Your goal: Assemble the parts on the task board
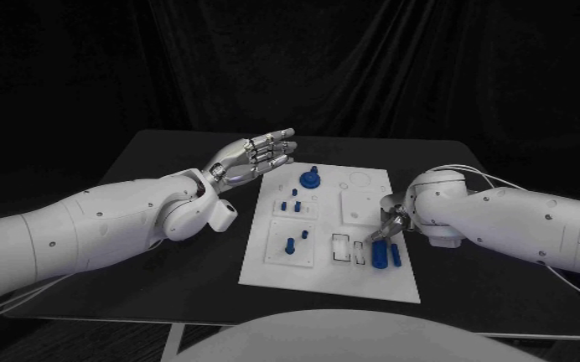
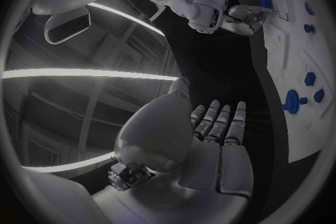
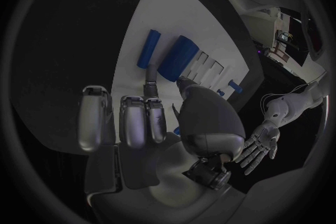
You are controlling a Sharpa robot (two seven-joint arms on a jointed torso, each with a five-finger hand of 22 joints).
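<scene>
Both robot hands hold nothing: left (image 1: 259,154) spread flat (beside the task board (image 1: 328,274)), right (image 1: 391,226) over blue parts (image 1: 385,254).

My right silver hand (image 1: 393,226) is mostly hidden behind my own white wrist in the head view; can't tell there whether its fingers (image 3: 133,120) touch anything. In the right wrist view my palm covers part of the white rectangular task board (image 3: 150,22), and the fingers hide the near end of the slim blue rod (image 3: 148,49). Can't tell if the thumb touches the thicker blue cylinder (image 3: 178,58). In the left wrist view the board's far edge is cut off by the circle's rim. Small blue pegs (image 1: 290,206) are small, but I can tell their shape.
</scene>
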